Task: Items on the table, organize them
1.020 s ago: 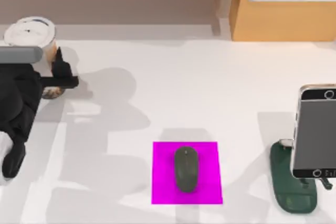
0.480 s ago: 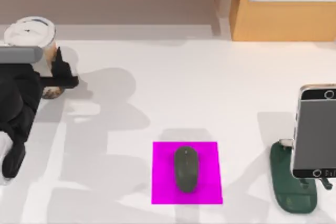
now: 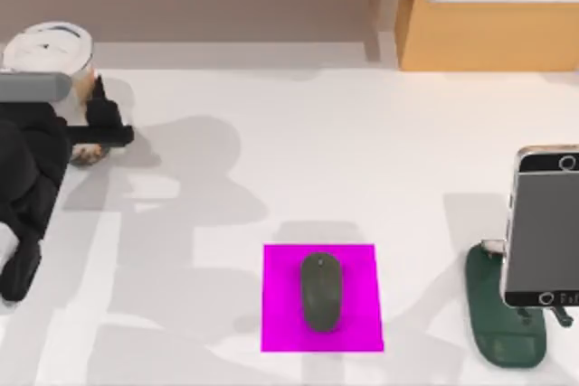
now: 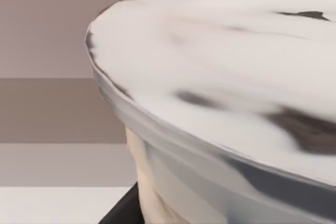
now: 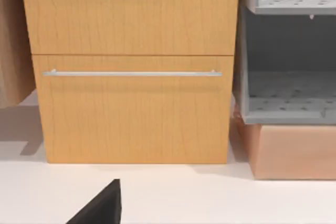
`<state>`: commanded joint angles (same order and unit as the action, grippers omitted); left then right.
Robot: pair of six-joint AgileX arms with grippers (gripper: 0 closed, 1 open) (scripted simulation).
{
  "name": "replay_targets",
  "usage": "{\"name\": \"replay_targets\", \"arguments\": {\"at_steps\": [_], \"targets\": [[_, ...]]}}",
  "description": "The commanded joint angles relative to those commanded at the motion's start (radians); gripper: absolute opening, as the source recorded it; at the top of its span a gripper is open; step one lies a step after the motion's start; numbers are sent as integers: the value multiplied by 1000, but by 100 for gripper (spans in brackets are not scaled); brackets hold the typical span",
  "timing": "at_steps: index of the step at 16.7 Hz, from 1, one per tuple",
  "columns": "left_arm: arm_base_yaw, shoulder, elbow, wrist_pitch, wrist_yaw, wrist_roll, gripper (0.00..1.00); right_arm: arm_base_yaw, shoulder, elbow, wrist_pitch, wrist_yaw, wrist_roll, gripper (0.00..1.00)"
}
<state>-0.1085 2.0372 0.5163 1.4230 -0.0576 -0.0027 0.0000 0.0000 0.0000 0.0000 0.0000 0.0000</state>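
top view: left fingers [image 3: 95, 124] grip the cup [image 3: 54, 56].

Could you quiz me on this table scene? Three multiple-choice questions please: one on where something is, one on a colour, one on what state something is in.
1. Where is the computer mouse?
A. on the pink mat
B. on the green stand
C. beside the drink cup

2. What colour is the drink cup's lid?
A. green
B. white
C. pink

3. How is the smartphone placed?
A. lying flat on the table
B. propped on the dark green stand
C. lying on the pink mat

Answers:
1. A, the mouse sits in the middle of the pink mat.
2. B, the lid looks white in the top view, with the left gripper at the drink cup.
3. B, it stands over the dark green stand at the table's right side.
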Motion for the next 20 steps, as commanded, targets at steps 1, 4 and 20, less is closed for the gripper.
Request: {"name": "replay_targets", "arguments": {"at_steps": [1,4,20], "targets": [[0,-2,0,-2,0,0,0,0,0,0,0,0,0,100],[0,2,2,0,0,2,0,0,0,0,0,0,0,100],[-65,-189,474,-393,-56,19,0,0,0,0,0,0,0,100]]}}
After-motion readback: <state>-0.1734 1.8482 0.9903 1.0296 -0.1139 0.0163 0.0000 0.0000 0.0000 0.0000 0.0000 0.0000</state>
